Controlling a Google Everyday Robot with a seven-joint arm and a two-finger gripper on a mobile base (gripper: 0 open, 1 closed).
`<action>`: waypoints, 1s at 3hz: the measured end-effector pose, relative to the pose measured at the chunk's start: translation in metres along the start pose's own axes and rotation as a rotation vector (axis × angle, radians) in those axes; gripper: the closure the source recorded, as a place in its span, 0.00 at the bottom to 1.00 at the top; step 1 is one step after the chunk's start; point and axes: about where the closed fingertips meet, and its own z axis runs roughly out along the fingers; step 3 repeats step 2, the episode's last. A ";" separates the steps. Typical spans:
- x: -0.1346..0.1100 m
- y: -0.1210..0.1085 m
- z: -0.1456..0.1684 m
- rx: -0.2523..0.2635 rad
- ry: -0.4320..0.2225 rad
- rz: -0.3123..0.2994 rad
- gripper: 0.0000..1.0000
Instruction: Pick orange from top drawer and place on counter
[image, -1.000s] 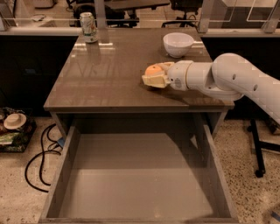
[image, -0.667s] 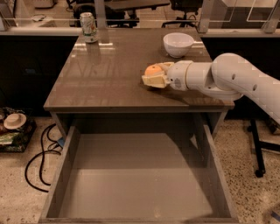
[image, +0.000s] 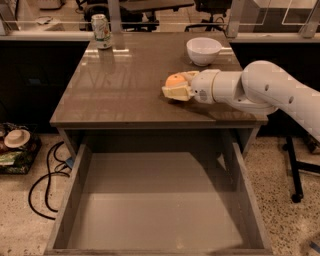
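The orange (image: 175, 80) sits between the cream fingers of my gripper (image: 176, 86), low over the glossy counter (image: 120, 85) right of its middle. The gripper is opening around the orange; I cannot tell whether the fruit touches the surface. The white arm (image: 260, 90) reaches in from the right. The top drawer (image: 150, 205) is pulled out below the counter's front edge and its flat bottom is bare.
A white bowl (image: 203, 50) stands at the back right of the counter, just behind the gripper. A drink can (image: 101, 31) stands at the back left corner. Cables (image: 47, 175) and clutter lie on the floor at left. A chair base (image: 295, 165) stands at right.
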 end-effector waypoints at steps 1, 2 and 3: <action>0.000 0.000 0.000 0.000 0.000 0.000 0.04; 0.000 0.001 0.001 -0.003 0.000 0.000 0.00; 0.000 0.001 0.001 -0.003 0.000 0.000 0.00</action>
